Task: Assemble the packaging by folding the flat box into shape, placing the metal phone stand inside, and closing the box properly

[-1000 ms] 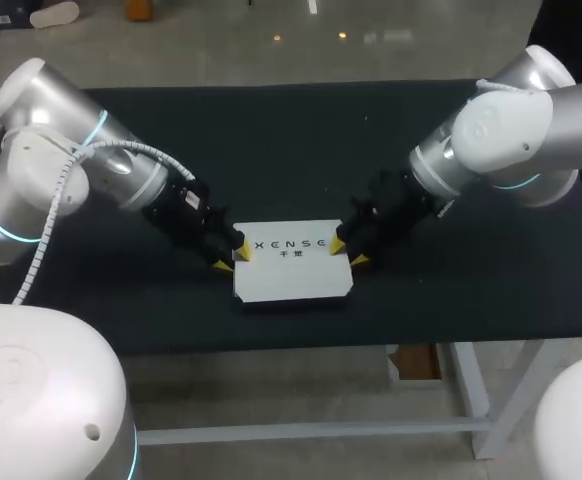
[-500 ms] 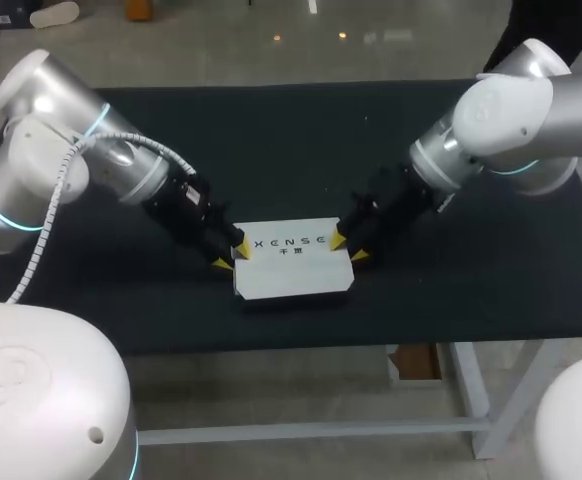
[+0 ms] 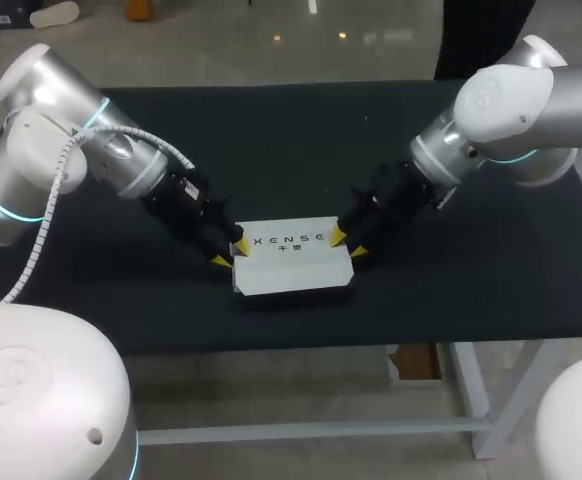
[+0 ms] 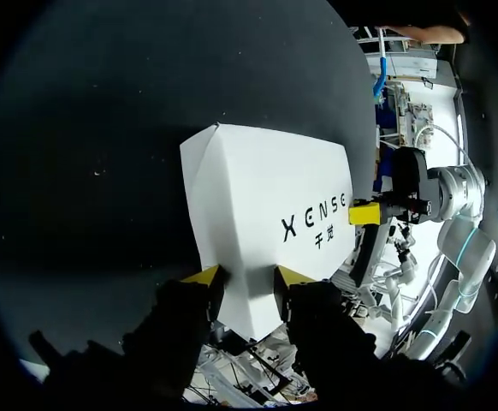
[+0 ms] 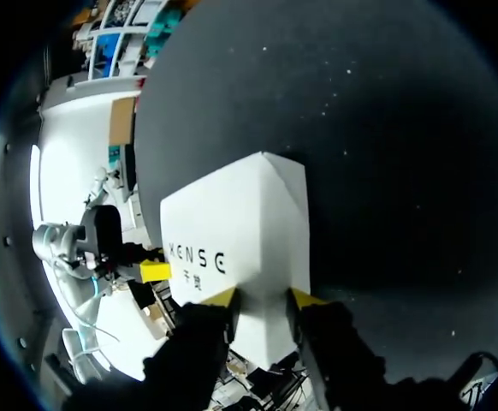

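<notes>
The white box (image 3: pixel 291 262) is held a little above the black table (image 3: pixel 271 140), over the part nearest the robot. Its printed lid faces up and its long side runs across between the two arms. It looks formed into a shallow carton, not a flat sheet, though I cannot tell whether every flap is tucked in.

At the box's left end is the left gripper (image 3: pixel 229 253). In the left wrist view the white end panel fills the gap between the fingers, and both yellow fingertips (image 4: pixel 204 278) sit against it, so this gripper is clamped on the box end. At the box's right end the right gripper (image 3: pixel 346 243) mirrors it. Its own wrist view shows the right end pinched between its two tips in the same way. Each arm slopes up and away from the box toward its own side. Beyond the box, the far half of the table is bare cloth.

I judge the box to be light, thin card. It should be stiff along its creases, easy to dent on the open panels, and smooth enough to slip under hard tips. The short ends, close to the folds, are the sensible holds. Squeezing should be gentle and even from both sides, or the box will skew or buckle.
</notes>
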Controlling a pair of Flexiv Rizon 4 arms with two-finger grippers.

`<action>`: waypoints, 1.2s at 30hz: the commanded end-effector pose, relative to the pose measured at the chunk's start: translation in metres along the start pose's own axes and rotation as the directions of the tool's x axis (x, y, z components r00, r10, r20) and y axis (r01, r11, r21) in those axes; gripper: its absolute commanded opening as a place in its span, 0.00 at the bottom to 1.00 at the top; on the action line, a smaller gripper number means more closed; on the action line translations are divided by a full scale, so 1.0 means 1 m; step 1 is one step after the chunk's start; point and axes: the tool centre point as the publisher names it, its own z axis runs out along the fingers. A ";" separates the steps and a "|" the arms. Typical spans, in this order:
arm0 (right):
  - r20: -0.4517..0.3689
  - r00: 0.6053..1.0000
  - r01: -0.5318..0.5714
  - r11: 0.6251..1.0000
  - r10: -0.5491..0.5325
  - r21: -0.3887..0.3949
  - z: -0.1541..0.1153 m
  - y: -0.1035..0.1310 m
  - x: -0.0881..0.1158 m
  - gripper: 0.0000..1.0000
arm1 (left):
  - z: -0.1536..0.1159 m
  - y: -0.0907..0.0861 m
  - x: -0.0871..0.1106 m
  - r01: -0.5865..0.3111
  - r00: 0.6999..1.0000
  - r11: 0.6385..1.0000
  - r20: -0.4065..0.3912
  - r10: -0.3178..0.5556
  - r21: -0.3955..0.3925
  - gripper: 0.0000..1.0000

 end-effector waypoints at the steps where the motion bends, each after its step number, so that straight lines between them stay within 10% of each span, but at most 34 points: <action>1: -0.005 1.000 0.000 1.000 0.001 0.028 0.011 0.005 0.013 0.37 | 0.009 -0.006 0.012 0.004 1.000 1.000 -0.002 -0.004 -0.021 0.40; 36: -0.027 0.999 -0.017 0.997 0.020 0.081 0.004 0.012 0.023 0.43 | -0.002 -0.017 0.016 0.049 0.998 0.991 -0.035 -0.053 -0.127 0.41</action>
